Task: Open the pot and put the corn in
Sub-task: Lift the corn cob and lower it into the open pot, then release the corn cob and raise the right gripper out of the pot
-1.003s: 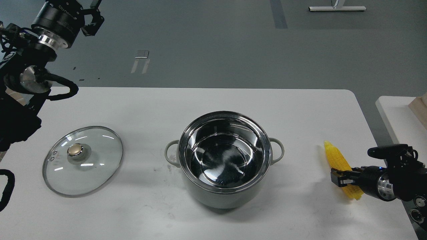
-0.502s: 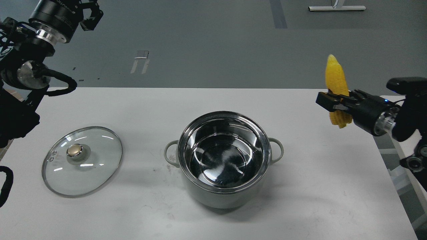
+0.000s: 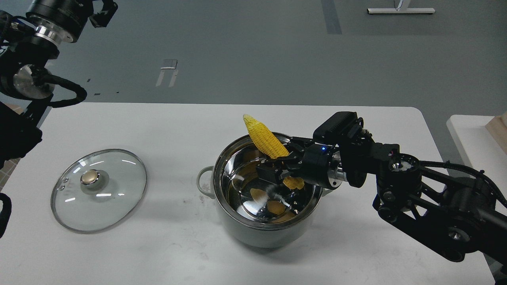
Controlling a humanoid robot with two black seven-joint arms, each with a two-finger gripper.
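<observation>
The grey-green pot (image 3: 257, 231) stands open at the table's middle, its shiny steel inside showing. Its glass lid (image 3: 99, 189) with the brass knob lies flat on the table to the left. My right gripper (image 3: 279, 168) reaches in from the right over the pot's mouth and is shut on the yellow corn (image 3: 264, 137). The corn is tilted, its tapered tip up and to the left above the far rim, its lower end inside the rim. My left gripper (image 3: 102, 8) is raised at the top left, far from the pot, partly cut off by the frame's edge.
The white table (image 3: 158, 126) has its right edge near the right arm's base. A second white surface (image 3: 471, 134) with a wooden piece stands at the far right. The grey floor lies beyond.
My right gripper has lifted the corn off the table's right side, raised it, then carried it left over the pot's mouth. The left arm has drifted slightly up.
</observation>
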